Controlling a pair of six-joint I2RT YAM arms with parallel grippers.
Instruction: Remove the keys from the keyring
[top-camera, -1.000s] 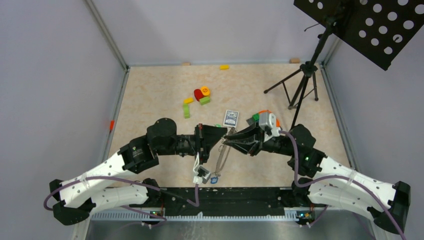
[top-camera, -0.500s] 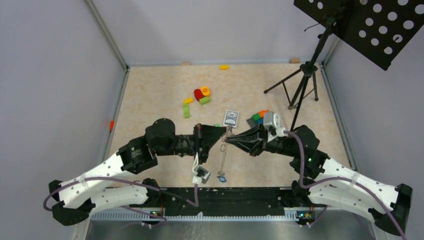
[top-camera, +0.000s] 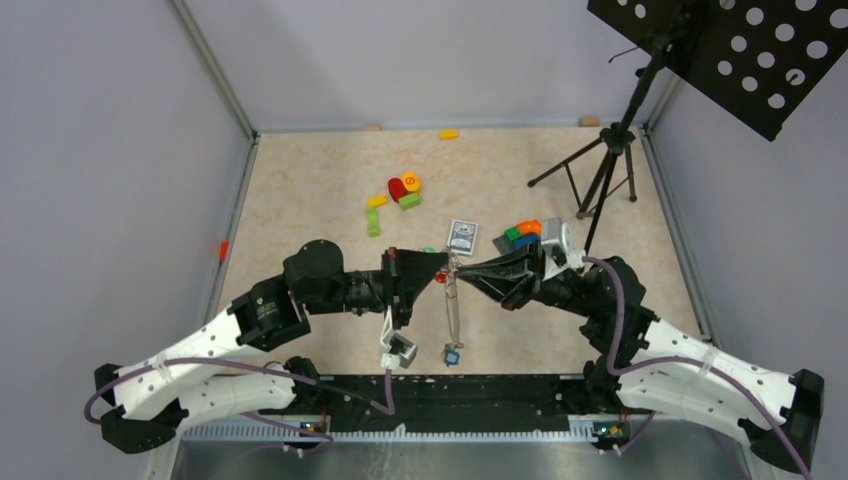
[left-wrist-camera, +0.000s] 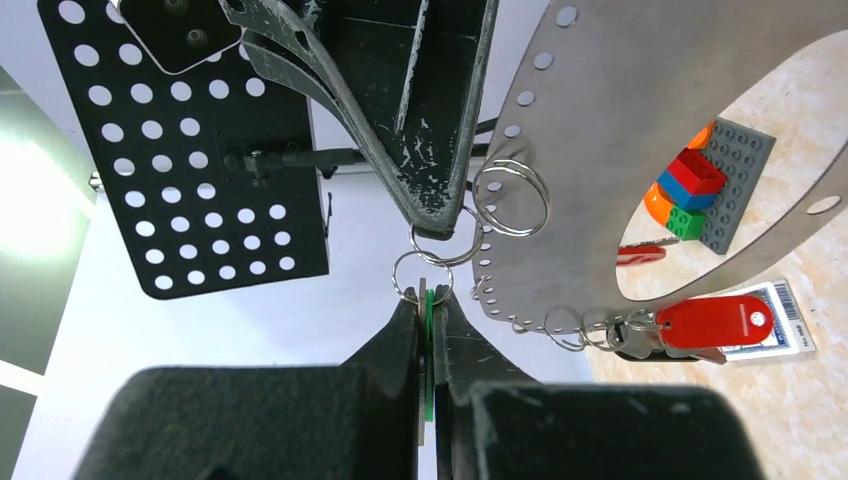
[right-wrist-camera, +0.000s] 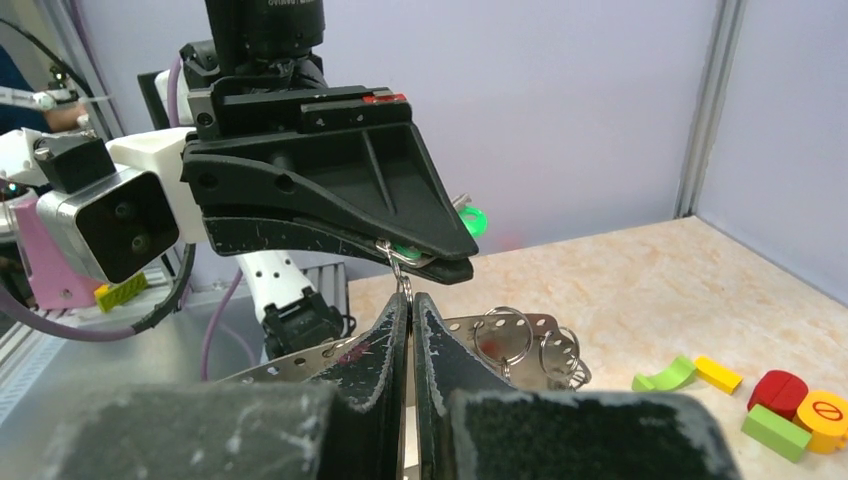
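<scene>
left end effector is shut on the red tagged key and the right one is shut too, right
No, the left wrist view shows the left end effector shut on the green-tagged key, not a red one. The right end effector is shut too, on a small ring.

The keyring is flat, dull brushed grey metal (punched with holes); its split rings are bright wire. The red tag and green tag are glossy plastic. The black jaws look matt, scuffed white. The worktop is mottled beige, matt.
</scene>
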